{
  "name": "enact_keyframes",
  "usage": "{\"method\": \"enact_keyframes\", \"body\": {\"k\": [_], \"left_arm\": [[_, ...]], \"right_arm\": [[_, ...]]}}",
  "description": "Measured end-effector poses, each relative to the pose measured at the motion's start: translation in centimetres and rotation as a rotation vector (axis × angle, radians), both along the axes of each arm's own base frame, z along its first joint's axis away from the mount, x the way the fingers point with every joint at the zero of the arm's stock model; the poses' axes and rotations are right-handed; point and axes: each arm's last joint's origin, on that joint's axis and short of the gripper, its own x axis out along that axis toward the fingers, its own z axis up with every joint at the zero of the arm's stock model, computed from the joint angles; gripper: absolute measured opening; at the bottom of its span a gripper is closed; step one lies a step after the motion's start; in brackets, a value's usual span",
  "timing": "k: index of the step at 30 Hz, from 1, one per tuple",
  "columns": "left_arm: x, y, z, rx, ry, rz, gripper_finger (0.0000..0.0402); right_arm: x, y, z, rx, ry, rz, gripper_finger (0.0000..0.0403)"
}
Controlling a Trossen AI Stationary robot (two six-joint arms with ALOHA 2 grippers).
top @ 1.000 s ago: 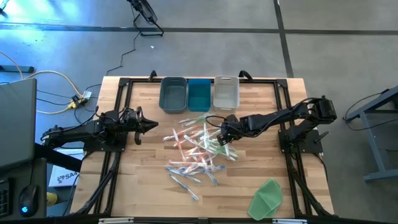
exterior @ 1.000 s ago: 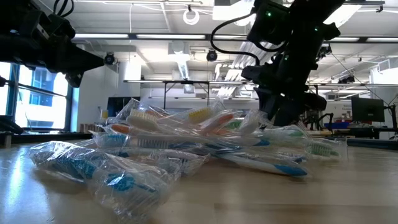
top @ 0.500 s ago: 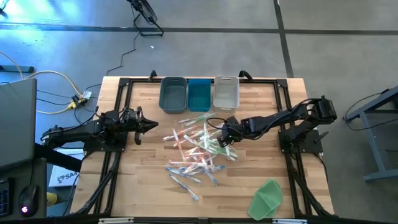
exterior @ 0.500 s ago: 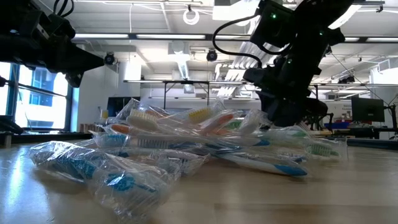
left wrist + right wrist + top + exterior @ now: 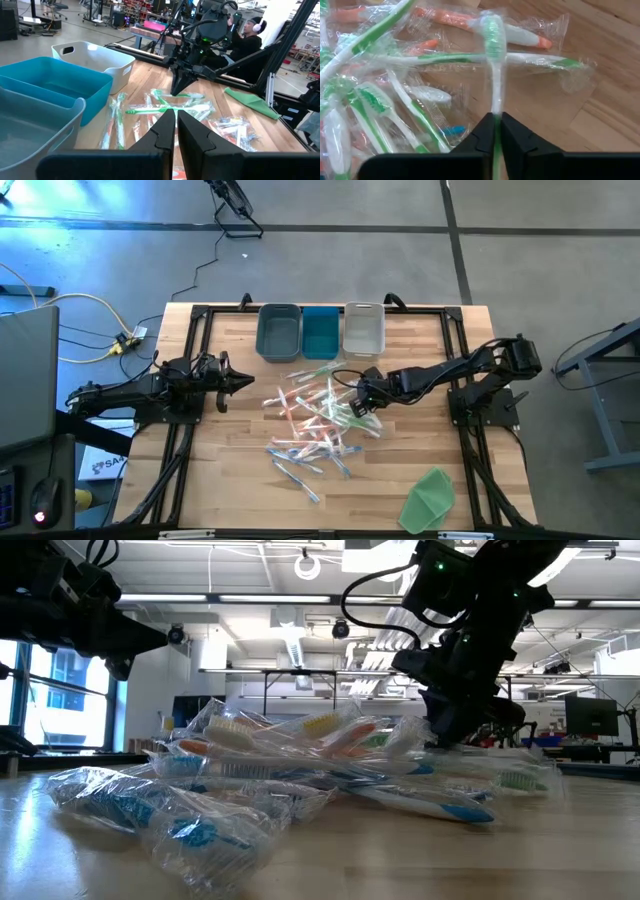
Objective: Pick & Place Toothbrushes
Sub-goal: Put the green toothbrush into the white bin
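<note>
Closing since a second ago, right hand point(image 5: 495, 131) now clamps a green toothbrush point(image 5: 493, 60), handle running straight ahead beside the pile.

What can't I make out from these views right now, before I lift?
- The green toothbrush in the right gripper: its handle end is hidden by the fingers in the right wrist view.
- The toothbrush pile: too small to count from above, and the clear wrappers blur it in the low view.
- The three bins: the low view does not show them, and the left wrist view cuts off the nearest.
- Left gripper: shut, holding nothing.
</note>
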Motion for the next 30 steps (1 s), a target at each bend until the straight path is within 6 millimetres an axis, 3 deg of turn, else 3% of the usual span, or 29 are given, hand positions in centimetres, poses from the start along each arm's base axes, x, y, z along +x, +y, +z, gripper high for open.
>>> {"method": "enact_keyframes", "body": {"k": [9, 18, 30], "left_arm": [[0.0, 0.0, 0.0, 0.0, 0.0, 0.0, 0.0019], [0.0, 0.0, 0.0, 0.0, 0.0, 0.0, 0.0019], [0.0, 0.0, 0.0, -0.025, -0.004, 0.001, 0.0019]], "right_arm": [[-0.4, -0.1, 1.5, -0.015, -0.042, 0.045, 0.0002], [-2.4, -0.6, 6.9, -0.071, -0.232, 0.088, 0.0002], [-6.8, -1.1, 13.2, -0.223, -0.486, 0.118, 0.0002]]}}
